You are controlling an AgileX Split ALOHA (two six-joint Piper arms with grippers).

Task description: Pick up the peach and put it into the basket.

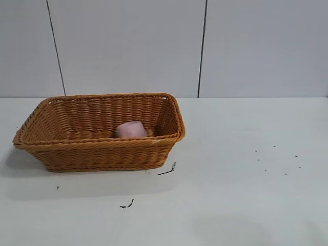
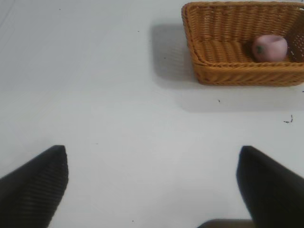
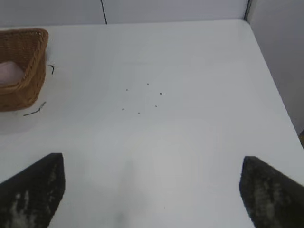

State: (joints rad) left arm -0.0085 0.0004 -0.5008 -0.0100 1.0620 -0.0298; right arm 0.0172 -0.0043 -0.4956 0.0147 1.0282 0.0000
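A pale pink peach (image 1: 131,129) lies inside an orange-brown woven basket (image 1: 97,154), resting on the basket's floor close to the long wall nearest the exterior camera and toward the end that faces the open stretch of bench. In the left wrist view the fruit's small green stem bit shows against the weave.

The basket stands on a white bench (image 1: 241,195). Just beside the basket's near corner lie a few short dark scraps (image 1: 168,171), with another bit (image 1: 127,205) a little farther from the basket; a loose scatter of tiny dark specks (image 1: 279,159) sits well apart from the basket on the open side of the bench. Behind the basket rises a pale panelled wall (image 1: 128,46) with thin dark seams.

Neither arm shows in the exterior view. The left pincer (image 2: 152,185) hangs over bare bench well apart from the basket, its two dark fingers (image 2: 33,185) spread wide with nothing between them. The right pincer (image 3: 152,190) is likewise gaping wide and empty over bare bench, well apart from the basket, which shows only as a corner at the edge of its wrist view, the peach a pink patch inside.
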